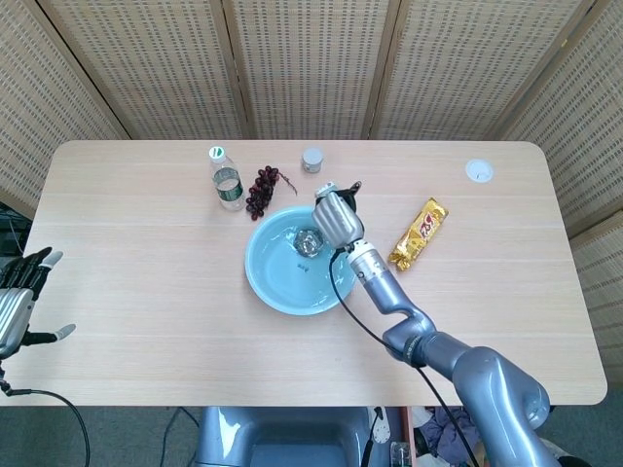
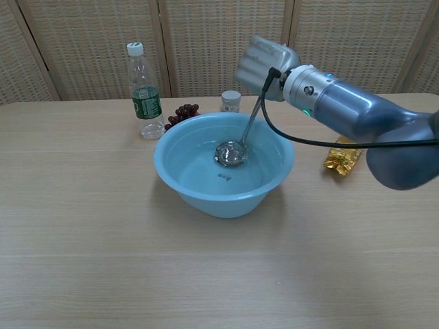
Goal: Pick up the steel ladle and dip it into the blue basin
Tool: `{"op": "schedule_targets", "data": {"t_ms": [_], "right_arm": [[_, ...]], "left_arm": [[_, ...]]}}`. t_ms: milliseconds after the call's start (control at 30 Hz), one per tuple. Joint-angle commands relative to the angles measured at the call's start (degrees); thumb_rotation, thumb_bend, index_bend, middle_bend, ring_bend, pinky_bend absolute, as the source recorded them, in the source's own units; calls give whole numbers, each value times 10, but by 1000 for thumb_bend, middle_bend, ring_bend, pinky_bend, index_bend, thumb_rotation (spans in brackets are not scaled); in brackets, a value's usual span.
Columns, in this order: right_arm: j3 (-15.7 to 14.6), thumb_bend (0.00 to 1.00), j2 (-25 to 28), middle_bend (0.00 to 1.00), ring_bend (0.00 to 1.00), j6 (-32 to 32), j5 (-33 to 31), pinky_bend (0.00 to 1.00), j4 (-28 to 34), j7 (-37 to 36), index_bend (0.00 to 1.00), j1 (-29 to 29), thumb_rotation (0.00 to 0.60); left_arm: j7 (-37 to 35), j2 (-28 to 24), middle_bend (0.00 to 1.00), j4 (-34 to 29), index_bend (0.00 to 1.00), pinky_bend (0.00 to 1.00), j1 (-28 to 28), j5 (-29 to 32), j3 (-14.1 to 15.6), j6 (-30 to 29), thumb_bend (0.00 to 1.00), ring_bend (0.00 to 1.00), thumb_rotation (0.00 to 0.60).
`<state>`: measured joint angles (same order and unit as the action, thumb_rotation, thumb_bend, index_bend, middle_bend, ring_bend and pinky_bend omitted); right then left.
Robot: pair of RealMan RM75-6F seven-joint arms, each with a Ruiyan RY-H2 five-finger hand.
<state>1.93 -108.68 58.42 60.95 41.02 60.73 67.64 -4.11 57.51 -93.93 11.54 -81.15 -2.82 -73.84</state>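
The blue basin point(image 1: 282, 282) point(image 2: 192, 175) sits mid-table. My right hand point(image 1: 335, 218) point(image 2: 260, 60) grips the handle of the steel ladle point(image 2: 233, 151) above the basin's far right rim. The ladle's bowl point(image 1: 311, 240) hangs low inside the basin, near its bottom, with the handle running steeply up to the hand. My left hand point(image 1: 21, 292) stays off the table's left edge, fingers spread, holding nothing; the chest view does not show it.
A water bottle point(image 1: 226, 180) point(image 2: 143, 92), dark grapes point(image 1: 261, 192) point(image 2: 180, 113) and a small jar point(image 1: 311, 160) point(image 2: 231, 101) stand behind the basin. A gold snack packet point(image 1: 417, 234) point(image 2: 341, 156) lies to the right. A white disc point(image 1: 478, 171) sits at the far right.
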Motion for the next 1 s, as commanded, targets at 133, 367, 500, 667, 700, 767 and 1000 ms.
{"op": "schedule_targets", "data": {"t_ms": [133,367,500,667,700,767,1000], "right_arm": [[-4,805,-2,994,969,-11,25,1000,-12,17,772,-20,600],[14,805,15,995,969,-20,23,1000,23,47,776,-39,600],[37,807,43,995,969,-33,-10,1000,93,81,777,-50,600],[81,810,71,998,972,-34,-94,1000,195,122,782,-65,600],[86,811,76,999,974,-32,-107,1000,209,131,783,-66,600],[116,812,91,1000,978,-26,-169,1000,261,146,785,-69,600],[153,814,132,1000,979,-15,-279,1000,352,153,785,-67,600]], "left_arm": [[2,3,0,2,0,0,-2,-3,1,-6,0,0,600],[5,5,0,2,0,0,-4,-6,2,-12,0,0,600],[5,5,0,1,0,0,-5,-11,4,-15,0,0,600],[4,4,0,0,0,0,-7,-15,5,-19,0,0,600],[3,4,0,0,0,0,-7,-15,5,-20,0,0,600],[1,3,0,0,0,0,-8,-17,6,-22,0,0,600],[-6,1,0,0,0,0,-11,-22,7,-27,0,0,600]]}}
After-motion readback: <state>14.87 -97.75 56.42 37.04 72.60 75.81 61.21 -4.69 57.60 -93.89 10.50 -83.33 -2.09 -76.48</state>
